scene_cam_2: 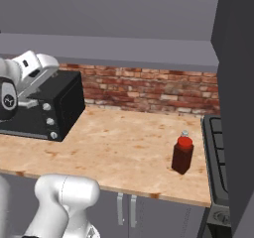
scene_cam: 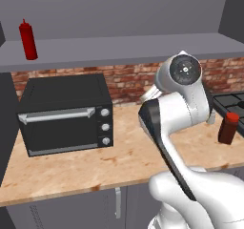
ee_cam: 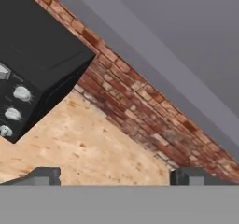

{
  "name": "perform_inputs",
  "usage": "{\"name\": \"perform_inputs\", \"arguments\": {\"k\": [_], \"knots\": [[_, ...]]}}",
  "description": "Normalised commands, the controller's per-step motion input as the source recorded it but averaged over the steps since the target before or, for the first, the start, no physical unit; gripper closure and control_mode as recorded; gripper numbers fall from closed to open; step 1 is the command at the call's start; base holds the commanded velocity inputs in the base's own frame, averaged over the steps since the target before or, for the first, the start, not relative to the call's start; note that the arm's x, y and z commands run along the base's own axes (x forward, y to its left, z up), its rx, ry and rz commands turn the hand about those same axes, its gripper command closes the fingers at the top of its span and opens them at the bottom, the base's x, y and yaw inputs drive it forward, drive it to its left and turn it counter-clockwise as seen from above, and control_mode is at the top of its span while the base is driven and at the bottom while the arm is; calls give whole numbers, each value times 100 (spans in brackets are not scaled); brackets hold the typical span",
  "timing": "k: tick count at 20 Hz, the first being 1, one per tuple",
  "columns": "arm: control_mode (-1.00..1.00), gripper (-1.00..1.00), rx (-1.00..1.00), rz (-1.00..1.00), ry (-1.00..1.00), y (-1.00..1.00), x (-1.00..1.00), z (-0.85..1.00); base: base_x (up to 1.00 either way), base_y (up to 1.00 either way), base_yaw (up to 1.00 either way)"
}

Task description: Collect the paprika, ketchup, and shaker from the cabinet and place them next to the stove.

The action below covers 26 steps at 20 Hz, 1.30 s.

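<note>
Red ketchup point(scene_cam: 28, 39) upright on cabinet point(scene_cam: 124, 49) shelf, left end | paprika point(scene_cam_2: 182, 154) on table point(scene_cam_2: 119, 152) beside stove point(scene_cam_2: 217, 152) | gripper point(ee_cam: 114, 175) spread wide, holding nothing, above table

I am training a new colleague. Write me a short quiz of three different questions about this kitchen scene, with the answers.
1. True or false: the ketchup stands on the cabinet shelf.
2. Where is the paprika? A) on top of the toaster oven B) on the counter beside the stove C) on the shelf
3. Fill in: in the hand view the gripper is ____, its fingers set wide apart with nothing between them.

Key: 1 true; 2 B; 3 open.
</note>
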Motion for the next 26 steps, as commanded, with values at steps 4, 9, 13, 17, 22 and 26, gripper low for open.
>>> {"name": "perform_inputs", "arguments": {"k": [4, 9, 13, 17, 22, 26], "knots": [[-100, -100, 25, 29, 8, 54, -26, 1, 0, 0, 0], [-100, -100, 34, 19, 3, 54, -7, 0, 0, 0, 0], [-100, -100, 43, 12, -1, 40, 0, 0, 0, 0, 0], [-100, -100, 37, 12, -2, 34, 0, 19, 0, 0, 0], [-100, -100, 22, 12, -3, 41, 0, 57, 0, 0, 0], [-100, -100, 13, 7, -6, 42, 0, 62, 0, 0, 0]]}}
